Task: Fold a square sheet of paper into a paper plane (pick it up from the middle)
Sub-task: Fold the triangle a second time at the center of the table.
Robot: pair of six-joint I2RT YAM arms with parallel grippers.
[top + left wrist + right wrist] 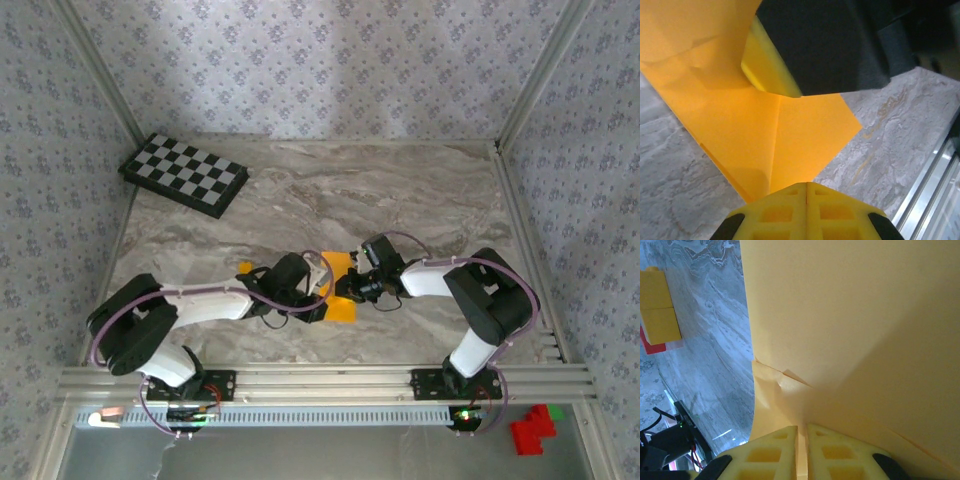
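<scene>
The square sheet of paper (342,312), orange-yellow and creased, lies mid-table between both arms. In the left wrist view the paper (740,125) lies flat at its near corner, shows a centre crease and rises at the far side. My left gripper (806,184) is shut, its tips over that near corner, with no paper seen between them. My right gripper (802,427) is shut on the paper (850,330), a strip of it showing in the narrow gap between the fingers. In the top view the left gripper (322,290) and right gripper (352,287) almost meet.
A small orange block (245,267) lies just left of the left gripper. The black-and-white checkered board (185,173) sits at the far left. Red blocks (530,430) lie beyond the near rail at right. The metal rail (320,380) runs along the near edge.
</scene>
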